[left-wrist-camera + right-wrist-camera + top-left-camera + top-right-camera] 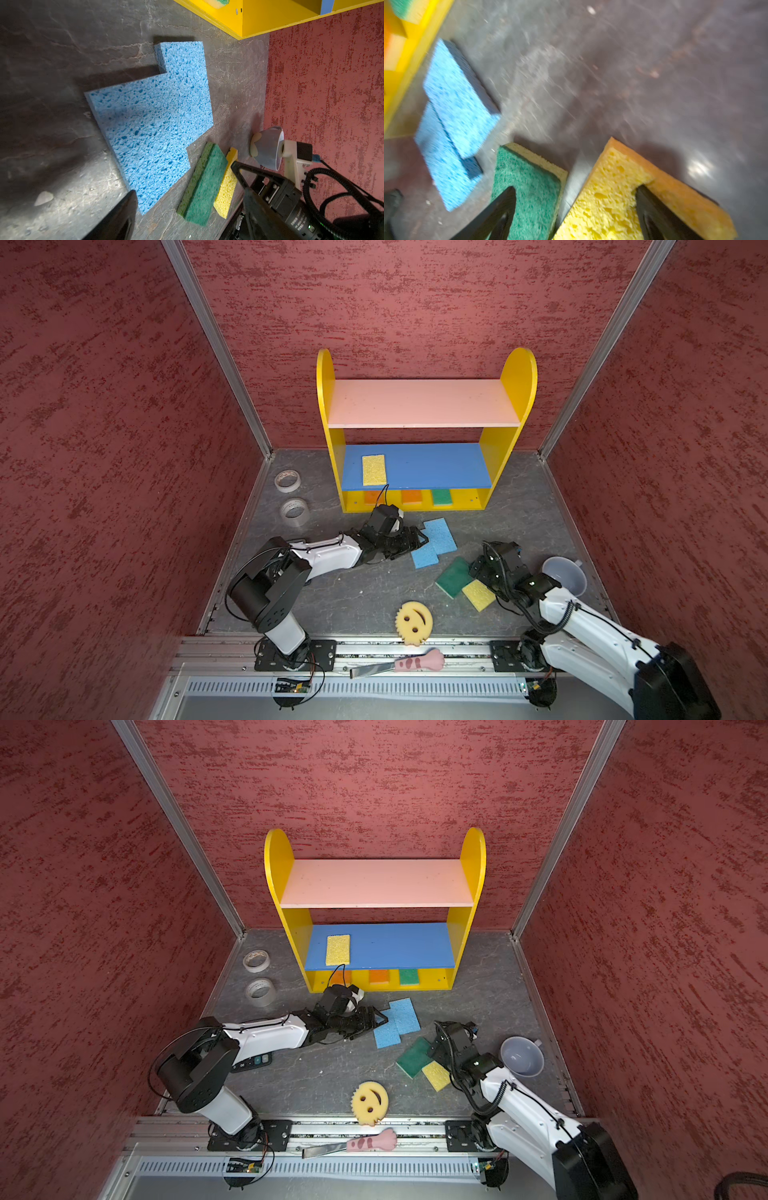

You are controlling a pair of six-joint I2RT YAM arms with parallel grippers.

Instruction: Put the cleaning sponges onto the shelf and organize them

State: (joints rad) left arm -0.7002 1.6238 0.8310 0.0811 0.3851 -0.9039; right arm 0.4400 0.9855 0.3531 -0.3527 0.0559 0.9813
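The shelf (509, 435) stands at the back, with a yellow sponge (374, 469) on its blue board. Two orange sponges (411, 497) and a green one (441, 497) sit on its base. Two touching blue sponges (435, 540) (158, 116) lie on the floor. My left gripper (420, 540) (189, 194) is open just beside them. My right gripper (478, 572) (575, 188) is open, one fingertip over a green sponge (529, 187) and the other over a yellow sponge (608, 191). A smiley-face sponge (414, 622) lies near the front.
Two grey tape rolls (286, 481) (294, 512) lie by the left wall. A pale cup (565, 574) stands by the right wall, close behind the right arm. A pink cat-paw tool (415, 663) rests on the front rail. Red walls enclose three sides.
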